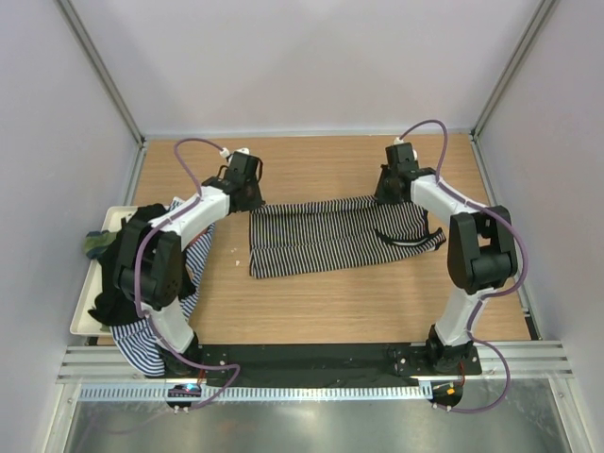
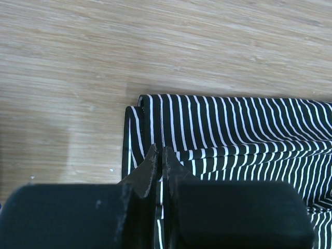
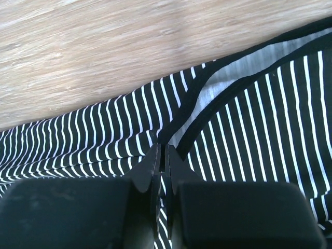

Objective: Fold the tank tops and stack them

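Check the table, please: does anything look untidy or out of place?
Yes. The heap of tank tops on the white tray, at the left, overflows: the blue-and-white striped one hangs past the tray's edge, under the left arm.

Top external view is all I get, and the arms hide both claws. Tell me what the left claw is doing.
Observer: The left claw is shut on the striped tank top by its corner hem. Stripes show in the slit between its fingers.
Operator: Now the right claw.
Observer: The right claw is shut on the cloth too, with its tips at a black-bound opening where the lighter inside shows.
Operator: Say whether the cloth is doubled at the left corner.
Observer: Yes, two layered edges show there, one slightly offset from the other.
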You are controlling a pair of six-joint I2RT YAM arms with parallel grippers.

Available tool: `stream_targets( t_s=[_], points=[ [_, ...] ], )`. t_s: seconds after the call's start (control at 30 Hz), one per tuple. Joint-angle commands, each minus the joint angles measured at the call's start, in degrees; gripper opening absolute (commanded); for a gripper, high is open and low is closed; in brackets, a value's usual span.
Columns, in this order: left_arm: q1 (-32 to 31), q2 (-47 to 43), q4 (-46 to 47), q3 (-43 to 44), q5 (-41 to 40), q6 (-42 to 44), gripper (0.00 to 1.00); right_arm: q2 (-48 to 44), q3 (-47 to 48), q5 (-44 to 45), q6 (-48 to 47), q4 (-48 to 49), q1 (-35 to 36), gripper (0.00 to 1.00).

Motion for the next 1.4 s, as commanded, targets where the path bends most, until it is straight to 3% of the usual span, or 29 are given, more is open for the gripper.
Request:
stream_targets(
  t_s=[0.0,0.57,0.73,0.8,0.83,0.93,1.13,1.37],
  points=[
    [-1.11,-3.6,2.17,-2.01,-2.96,0.92,0.0,-3.98,-0.86,1.83,0.25,2.18,0.07,0.01],
    [-2.43,-3.16,5.16,-11.32,-2.62,-1.81,0.02,-7.76,-13.78,7.01,5.79,7.8,1.13,0.04],
    [-4.45,-5.97,7.7,-15.19,-4.99,-2.25,0.17,-10.56,-15.36,10.43,7.11,8.24,1.3,0.28],
    [-4.54,-7.29,8.68,-16.42,-5.34,-2.42,0.28,-12.23,-17.38,11.14,7.29,9.64,1.22,0.37],
    [-4.63,-7.47,8.59,-16.69,-5.69,-2.42,0.33,-13.9,-18.17,11.49,7.55,11.13,1.3,0.46],
    [-4.54,-8.43,7.98,-16.6,-6.74,-2.51,0.4,-16.9,-21.51,11.32,7.64,13.85,1.39,0.51],
    [-4.54,-12.47,9.29,-15.9,-4.99,-4.71,0.45,-15.94,-19.07,8.25,6.76,14.22,1.74,0.45],
    [-4.54,-5.28,8.5,-10.45,1.95,-5.06,0.41,-7.68,-12.3,6.22,5.62,11.15,3.41,0.35]
  ],
)
